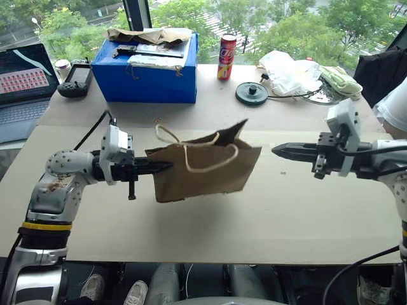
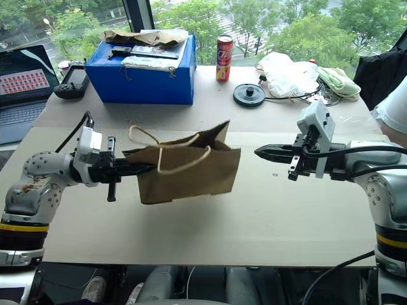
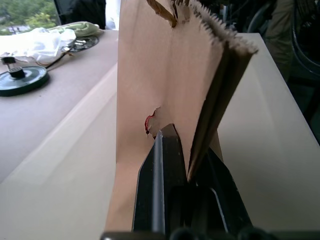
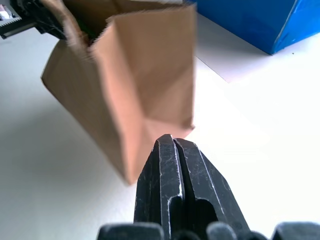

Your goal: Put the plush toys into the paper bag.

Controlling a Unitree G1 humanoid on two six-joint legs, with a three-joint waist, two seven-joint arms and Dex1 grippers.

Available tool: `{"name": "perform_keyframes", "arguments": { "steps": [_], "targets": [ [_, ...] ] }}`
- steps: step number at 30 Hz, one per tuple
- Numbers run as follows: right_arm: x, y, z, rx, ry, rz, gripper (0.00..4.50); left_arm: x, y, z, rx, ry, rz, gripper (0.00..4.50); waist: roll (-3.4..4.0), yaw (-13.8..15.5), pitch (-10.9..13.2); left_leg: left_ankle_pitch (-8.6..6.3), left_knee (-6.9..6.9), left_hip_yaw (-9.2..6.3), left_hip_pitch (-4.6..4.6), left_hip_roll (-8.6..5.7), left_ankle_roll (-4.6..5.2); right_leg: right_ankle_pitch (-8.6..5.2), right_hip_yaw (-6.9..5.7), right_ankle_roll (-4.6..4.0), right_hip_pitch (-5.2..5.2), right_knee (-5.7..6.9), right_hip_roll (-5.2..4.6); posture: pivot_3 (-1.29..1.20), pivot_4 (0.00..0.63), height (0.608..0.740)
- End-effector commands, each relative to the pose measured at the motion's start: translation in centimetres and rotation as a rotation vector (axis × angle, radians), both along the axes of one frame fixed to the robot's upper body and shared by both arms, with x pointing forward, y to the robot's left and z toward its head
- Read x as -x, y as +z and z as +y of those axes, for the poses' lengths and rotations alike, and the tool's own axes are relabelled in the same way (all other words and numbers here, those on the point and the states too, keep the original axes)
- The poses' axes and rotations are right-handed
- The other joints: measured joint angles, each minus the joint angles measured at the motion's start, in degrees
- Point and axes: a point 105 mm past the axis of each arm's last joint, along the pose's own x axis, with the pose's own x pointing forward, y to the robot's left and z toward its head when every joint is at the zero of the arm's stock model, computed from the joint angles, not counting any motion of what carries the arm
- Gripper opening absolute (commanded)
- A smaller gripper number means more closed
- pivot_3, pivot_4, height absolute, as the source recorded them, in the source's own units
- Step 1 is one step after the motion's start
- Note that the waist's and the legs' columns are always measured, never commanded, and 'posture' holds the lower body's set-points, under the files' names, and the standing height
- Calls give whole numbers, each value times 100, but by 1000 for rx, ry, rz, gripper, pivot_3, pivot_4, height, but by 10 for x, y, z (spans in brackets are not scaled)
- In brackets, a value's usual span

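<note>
The brown paper bag (image 1: 203, 171) hangs in the air above the table (image 1: 286, 210), tilted, its cord handles (image 1: 191, 152) draped over its front. My left gripper (image 1: 166, 167) is shut on the bag's left edge, with the paper wall pinched between its fingers (image 3: 160, 155). A speck of red shows through a small tear (image 3: 149, 121) in the bag's wall in the left wrist view. The plush toys are otherwise hidden. My right gripper (image 1: 276, 150) is shut and holds nothing. It points at the bag from the right, a short gap away from it.
At the back stand a blue box (image 1: 146, 79) with crumpled brown paper (image 1: 149, 35) on it, a red can (image 1: 226, 56), a black disc (image 1: 251, 93), a white plastic bag (image 1: 286, 70) and a pale green cloth (image 1: 340, 79). A laptop (image 1: 22, 82) is far left, a person's sleeve (image 1: 397, 105) far right.
</note>
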Motion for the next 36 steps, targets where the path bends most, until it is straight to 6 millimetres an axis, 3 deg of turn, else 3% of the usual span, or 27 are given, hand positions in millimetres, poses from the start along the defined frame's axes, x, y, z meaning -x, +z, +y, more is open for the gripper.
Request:
{"name": "perform_keyframes", "arguments": {
  "steps": [1,15,19,26,33,36],
  "targets": [
    [6,-2,1,38,64,-11,0,2,-5,-3,-33,-74,-35,21,-1,5,0,0,0,0,-1,0,0,0,0,0,-1,0,1,0,150,739],
    [16,-6,8,46,136,24,0,-7,-26,-7,-89,-92,-76,21,-1,61,0,-1,7,-2,-5,2,2,0,1,0,-2,4,1,0,150,739],
    [16,-6,9,49,147,22,0,-6,-23,-4,-98,-79,-49,1041,-1,65,0,-1,8,-2,-4,2,2,0,1,0,-2,7,1,0,150,739],
    [17,-3,11,54,160,9,0,-1,8,4,-70,-42,-9,3617,-1,64,0,-1,9,-3,-4,3,2,0,1,0,-3,8,2,0,150,739],
    [20,6,12,51,174,-23,0,14,68,26,-27,5,121,3617,-2,50,2,-1,9,-4,-4,6,2,-1,0,3,-5,12,6,0,150,739],
    [21,12,12,39,178,-43,0,14,80,35,-15,48,141,3617,0,50,2,-1,9,-5,-1,5,2,-2,1,4,-3,12,5,0,150,739]
  ]
}}
